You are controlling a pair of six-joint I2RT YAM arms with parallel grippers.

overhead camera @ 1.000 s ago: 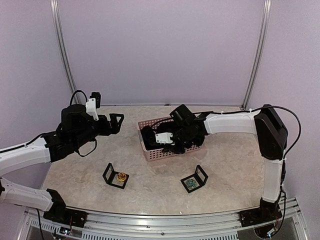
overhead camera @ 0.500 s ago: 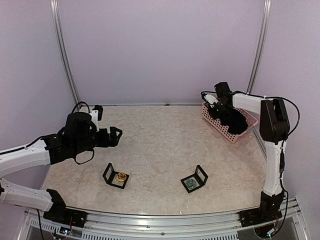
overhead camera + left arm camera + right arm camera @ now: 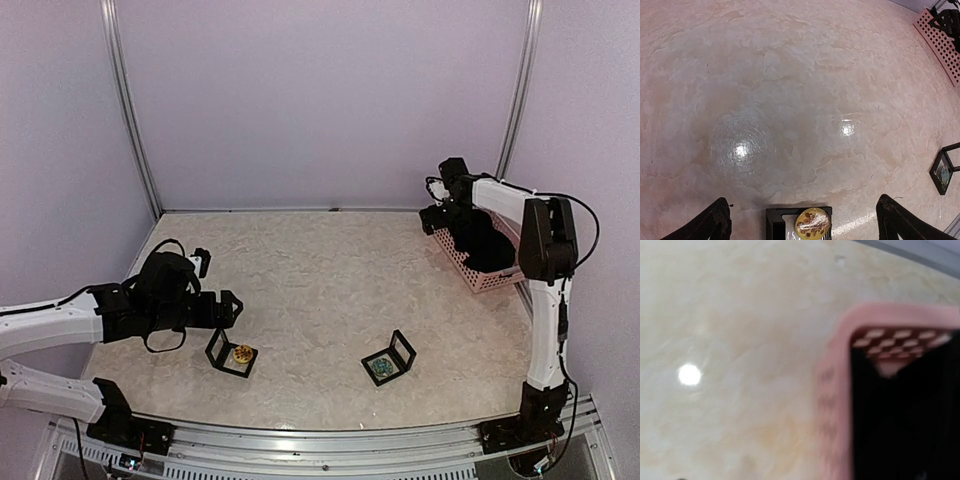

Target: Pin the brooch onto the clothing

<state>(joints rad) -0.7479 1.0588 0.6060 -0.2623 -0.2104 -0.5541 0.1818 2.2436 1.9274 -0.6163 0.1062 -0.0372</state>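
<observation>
Left wrist sees brooch (image 3: 812, 223); right wrist, clothing (image 3: 900, 430).

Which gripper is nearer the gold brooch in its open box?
Left. The left gripper hovers close by the gold brooch, fingers spread wide; the right gripper is far off at the pink basket.

The surface (image 3: 320, 290) is beige with cream marbling. The basket (image 3: 478, 275) is pink and lattice-holed, the clothing (image 3: 486, 248) black. A gold-brown brooch (image 3: 243, 353) and a teal brooch (image 3: 380, 369) sit in black cases (image 3: 222, 349).
</observation>
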